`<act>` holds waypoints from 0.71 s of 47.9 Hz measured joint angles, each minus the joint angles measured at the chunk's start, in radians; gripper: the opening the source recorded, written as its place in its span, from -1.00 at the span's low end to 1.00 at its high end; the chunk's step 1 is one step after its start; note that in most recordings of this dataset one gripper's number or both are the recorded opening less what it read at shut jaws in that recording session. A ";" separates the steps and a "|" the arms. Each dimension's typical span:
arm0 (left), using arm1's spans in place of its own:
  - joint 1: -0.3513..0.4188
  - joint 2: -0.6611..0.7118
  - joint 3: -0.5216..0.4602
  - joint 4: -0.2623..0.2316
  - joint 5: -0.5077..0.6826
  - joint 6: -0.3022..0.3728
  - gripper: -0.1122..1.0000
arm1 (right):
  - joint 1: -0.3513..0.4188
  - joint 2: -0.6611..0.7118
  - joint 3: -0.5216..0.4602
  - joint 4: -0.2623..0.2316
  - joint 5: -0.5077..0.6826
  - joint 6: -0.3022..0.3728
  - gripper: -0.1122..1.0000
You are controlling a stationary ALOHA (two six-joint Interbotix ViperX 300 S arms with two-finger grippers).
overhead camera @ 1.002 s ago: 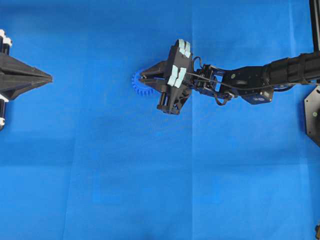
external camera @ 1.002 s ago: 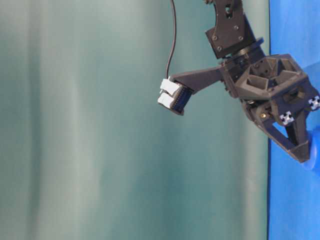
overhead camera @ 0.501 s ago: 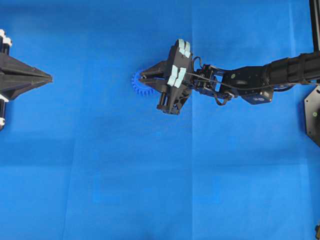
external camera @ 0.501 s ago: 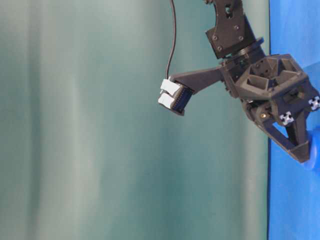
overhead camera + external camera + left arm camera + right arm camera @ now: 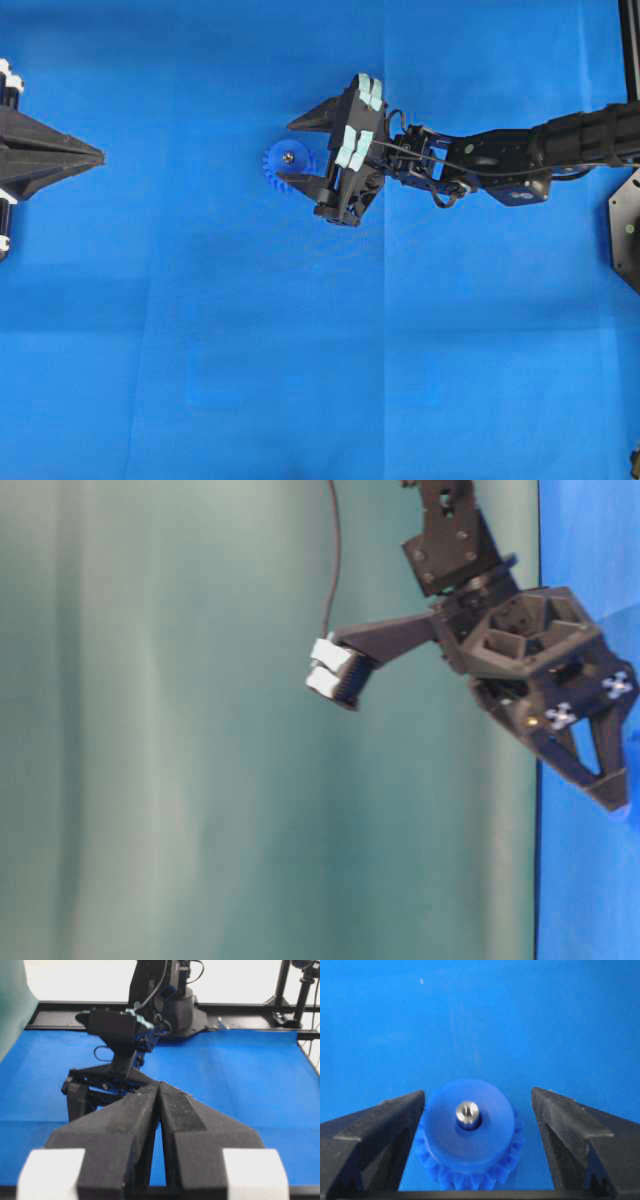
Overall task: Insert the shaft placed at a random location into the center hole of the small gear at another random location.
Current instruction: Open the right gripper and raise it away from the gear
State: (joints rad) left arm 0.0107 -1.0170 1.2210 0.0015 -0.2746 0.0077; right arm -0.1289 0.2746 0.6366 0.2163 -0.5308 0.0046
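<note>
Right tool (image 5: 476, 1125): jaws spread wide, nothing gripped. In the right wrist view the two dark fingers (image 5: 375, 1130) are seen on either side of the small gear (image 5: 470, 1132), the left one right at its edge, the right one with a clear gap to it.

Small gear: bright blue, toothed, lying flat on the blue tabletop (image 5: 300, 350). In the overhead view the gear (image 5: 284, 165) is found left of centre in the upper half, between the spread fingertips of the right tool (image 5: 296, 150).

Shaft (image 5: 468, 1113): a small silvery pin, seen end-on, standing upright in the center hole (image 5: 469, 1124) of the raised hub. From overhead the shaft (image 5: 288, 156) shows as a shiny dot in the gear's middle. Not touched by either finger.

Table-level view: right tool (image 5: 612, 798) angled down toward the tabletop edge; gear barely visible there.

Left tool (image 5: 159, 1091): fingers pressed together, nothing between them, as shown in the left wrist view. From overhead it (image 5: 98, 156) is placed at the far left edge, well apart from the gear, pointing toward it.
</note>
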 measured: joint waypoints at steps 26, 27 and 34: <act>0.000 0.000 0.000 -0.002 -0.002 0.000 -0.79 | 0.000 -0.199 0.002 -0.012 0.124 -0.020 0.56; 0.000 0.000 0.000 -0.002 -0.002 0.000 -0.79 | 0.000 -0.204 0.000 -0.012 0.127 -0.020 0.56; 0.000 0.000 -0.002 -0.002 -0.002 0.000 -0.79 | 0.000 -0.210 0.002 -0.014 0.135 -0.021 0.56</act>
State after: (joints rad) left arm 0.0107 -1.0170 1.2195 0.0000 -0.2761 0.0077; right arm -0.1289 0.0644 0.6381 0.2025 -0.3958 -0.0169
